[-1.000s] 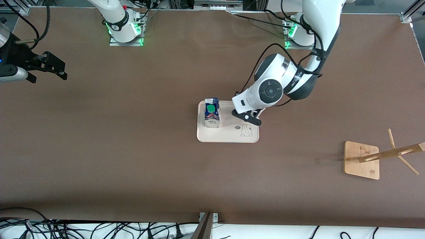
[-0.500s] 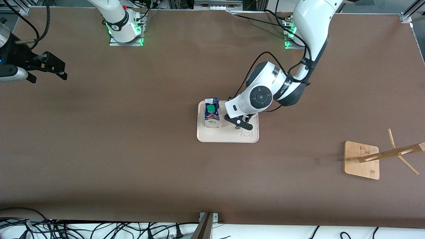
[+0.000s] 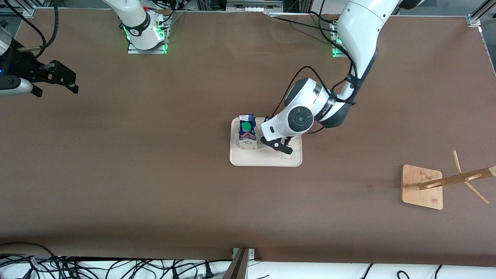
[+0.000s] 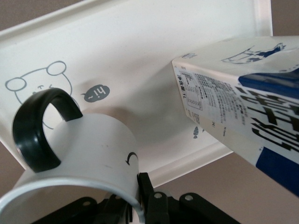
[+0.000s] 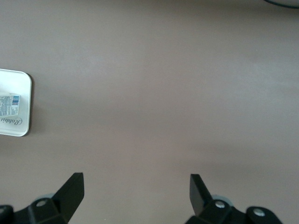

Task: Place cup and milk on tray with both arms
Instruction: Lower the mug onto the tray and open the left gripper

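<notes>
Since a second ago, your left gripper [image 3: 276,145] has moved farther over the tray [image 3: 252,159], clamped on the cup's [image 4: 84,154] rim. Milk [image 3: 247,131] stands upright on the tray beside it, cap [image 3: 245,126] up. Cup handle [image 4: 39,128] points toward the rabbit drawing [image 4: 39,86]. Your right gripper [image 3: 64,79] waits spread wide. Wooden rack [image 3: 424,186] sits well apart.

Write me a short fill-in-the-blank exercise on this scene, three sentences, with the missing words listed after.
1. The milk stands on the cream ____.
2. The left gripper is shut on the rim of the white ____, over the tray.
3. The right gripper waits with its fingers ____ at the right arm's end of the table.

Missing words: tray; cup; open
</notes>
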Controlling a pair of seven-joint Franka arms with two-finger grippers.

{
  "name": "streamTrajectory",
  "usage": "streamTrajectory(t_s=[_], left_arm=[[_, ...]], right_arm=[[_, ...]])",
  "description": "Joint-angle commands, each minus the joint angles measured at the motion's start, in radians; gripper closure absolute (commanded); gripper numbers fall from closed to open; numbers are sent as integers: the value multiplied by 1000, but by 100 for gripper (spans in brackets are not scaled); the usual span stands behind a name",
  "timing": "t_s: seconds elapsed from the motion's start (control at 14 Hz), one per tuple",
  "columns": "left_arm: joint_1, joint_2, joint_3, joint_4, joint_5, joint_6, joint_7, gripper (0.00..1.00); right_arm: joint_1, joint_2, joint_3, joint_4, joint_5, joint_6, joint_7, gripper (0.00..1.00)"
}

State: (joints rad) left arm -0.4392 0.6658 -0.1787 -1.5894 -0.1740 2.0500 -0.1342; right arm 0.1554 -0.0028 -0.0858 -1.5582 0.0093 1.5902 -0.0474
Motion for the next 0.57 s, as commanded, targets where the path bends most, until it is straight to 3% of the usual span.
streamTrajectory(t_s=[0.0,0.5], left_arm=[[-7,12,8,29,-12,-1,13,100],[-7,26,8,14,-24,85,11,100]], right_arm=[[-14,9,15,21,-12,-6,11,0],[-14,9,15,21,-12,-6,11,0]])
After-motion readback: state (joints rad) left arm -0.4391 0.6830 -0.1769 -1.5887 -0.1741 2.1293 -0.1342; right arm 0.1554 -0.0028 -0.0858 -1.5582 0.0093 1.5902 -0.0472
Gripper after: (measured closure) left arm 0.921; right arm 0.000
